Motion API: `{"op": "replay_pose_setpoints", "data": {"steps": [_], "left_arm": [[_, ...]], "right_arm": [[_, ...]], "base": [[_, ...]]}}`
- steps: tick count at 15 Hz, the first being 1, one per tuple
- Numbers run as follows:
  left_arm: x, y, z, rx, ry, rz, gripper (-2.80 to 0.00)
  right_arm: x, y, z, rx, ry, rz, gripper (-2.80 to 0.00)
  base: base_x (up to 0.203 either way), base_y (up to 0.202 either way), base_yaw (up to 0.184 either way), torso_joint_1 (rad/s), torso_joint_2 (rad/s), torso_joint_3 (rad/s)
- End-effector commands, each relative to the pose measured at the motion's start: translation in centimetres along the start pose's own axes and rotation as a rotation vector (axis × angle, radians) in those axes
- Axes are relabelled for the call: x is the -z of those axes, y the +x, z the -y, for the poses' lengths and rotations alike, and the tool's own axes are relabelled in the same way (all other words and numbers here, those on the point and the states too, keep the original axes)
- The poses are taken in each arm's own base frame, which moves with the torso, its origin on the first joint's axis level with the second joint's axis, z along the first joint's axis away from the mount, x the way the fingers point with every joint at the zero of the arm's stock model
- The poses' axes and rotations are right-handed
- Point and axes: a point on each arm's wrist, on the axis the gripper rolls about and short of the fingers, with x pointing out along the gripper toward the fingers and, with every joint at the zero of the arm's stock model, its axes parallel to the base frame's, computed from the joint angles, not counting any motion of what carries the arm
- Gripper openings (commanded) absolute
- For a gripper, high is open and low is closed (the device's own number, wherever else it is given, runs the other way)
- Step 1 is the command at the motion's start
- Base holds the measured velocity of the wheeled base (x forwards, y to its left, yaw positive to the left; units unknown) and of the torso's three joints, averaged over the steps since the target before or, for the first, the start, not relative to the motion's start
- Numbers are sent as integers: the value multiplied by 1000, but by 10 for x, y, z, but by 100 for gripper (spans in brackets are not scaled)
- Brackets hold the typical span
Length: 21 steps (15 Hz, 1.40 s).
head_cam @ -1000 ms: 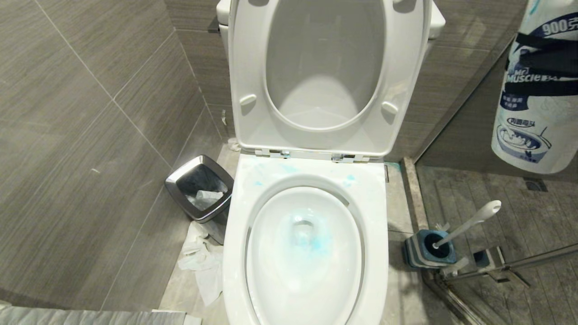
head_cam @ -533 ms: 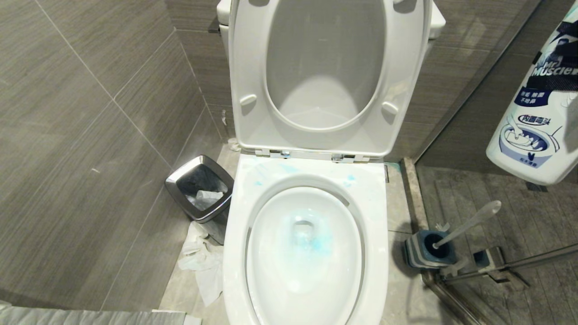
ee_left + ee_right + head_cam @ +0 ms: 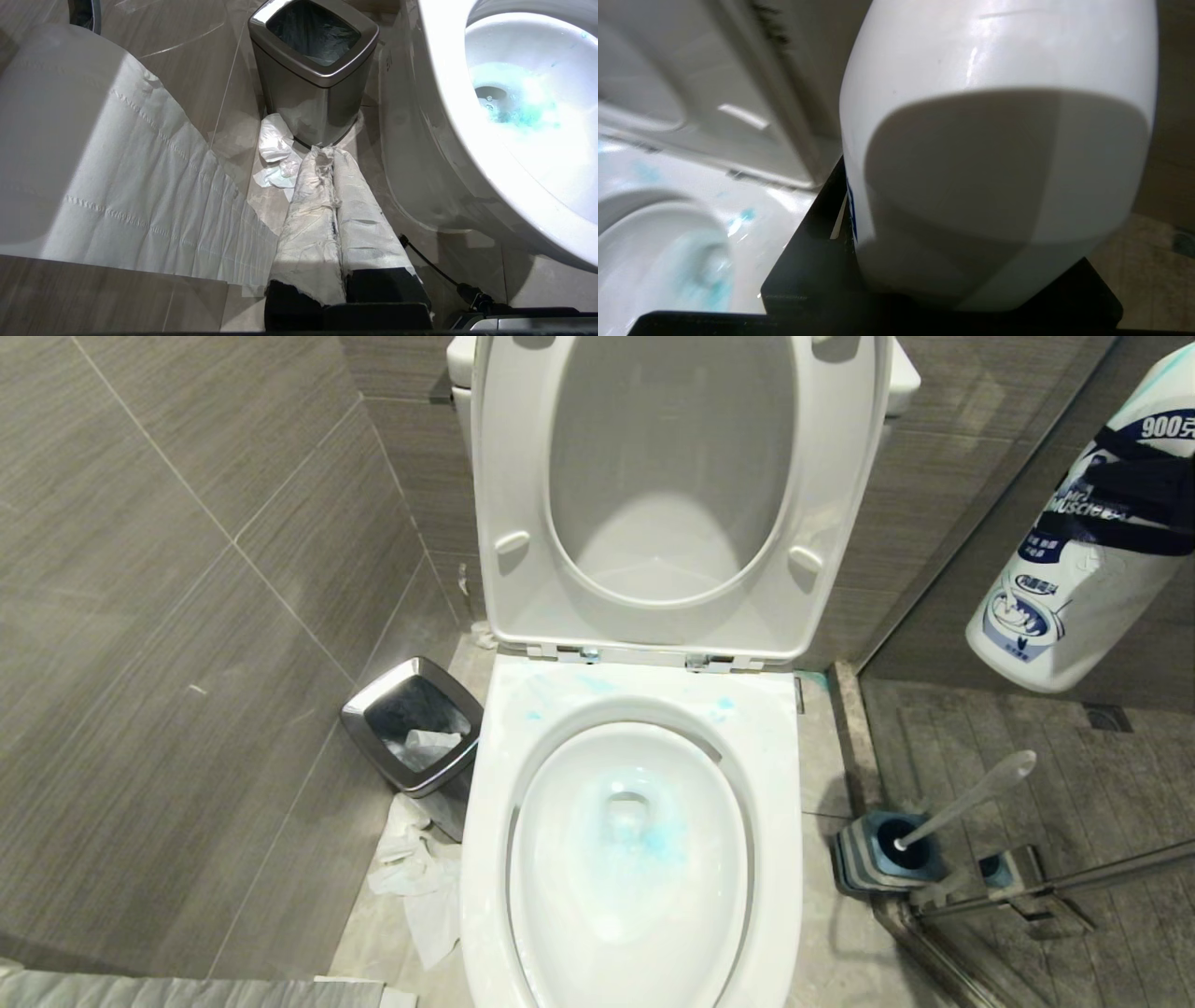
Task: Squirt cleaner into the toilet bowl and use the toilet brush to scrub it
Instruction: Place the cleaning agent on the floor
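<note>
The white toilet bowl (image 3: 775, 784) stands in the middle with seat and lid raised. Turquoise cleaner (image 3: 653, 845) tints the water and smears the rim's back. The left wrist view shows the bowl (image 3: 444, 121) and its cleaner (image 3: 518, 109) too. My right gripper (image 3: 1134, 490) is shut on a white and blue cleaner bottle (image 3: 1064, 588), held tilted in the air to the right of the toilet. The bottle (image 3: 999, 154) fills the right wrist view between the black fingers (image 3: 817, 233). The toilet brush (image 3: 971, 795) leans in its blue holder (image 3: 882, 854), its head hidden. My left gripper (image 3: 327, 154), paper-wrapped, hangs shut near the floor.
A steel-rimmed bin (image 3: 414, 723) stands left of the toilet with crumpled paper (image 3: 420, 877) on the floor beside it. A toilet paper roll (image 3: 70, 140) is close to the left arm. A glass door rail (image 3: 1055, 887) runs to the right of the brush holder. Tiled wall closes the left side.
The right gripper has tipped the bottle from upright to slanted, and its base has swung left towards the toilet. Nothing else has moved.
</note>
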Motion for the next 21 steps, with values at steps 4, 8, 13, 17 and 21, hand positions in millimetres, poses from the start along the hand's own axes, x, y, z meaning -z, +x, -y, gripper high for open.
{"op": "replay_pose_setpoints", "data": {"steps": [4, 8, 13, 17, 21], "left_arm": [[0, 0, 0, 0, 1, -2, -280], [0, 0, 0, 0, 1, -2, -280], [0, 0, 0, 0, 1, -2, -280], [0, 0, 0, 0, 1, -2, -280], [0, 0, 0, 0, 1, -2, -280]], "right_arm": [[32, 21, 3, 56, -25, 60, -280], [57, 80, -3, 38, -68, 185, -280], [123, 145, -18, 180, -133, 265, -280], [172, 183, -26, 232, -98, 284, -280], [200, 201, -40, 174, 1, 224, -280]], "base": [[0, 0, 0, 0, 0, 0], [0, 0, 0, 0, 0, 0], [0, 0, 0, 0, 0, 0], [0, 0, 0, 0, 0, 0], [0, 0, 0, 0, 0, 0]]}}
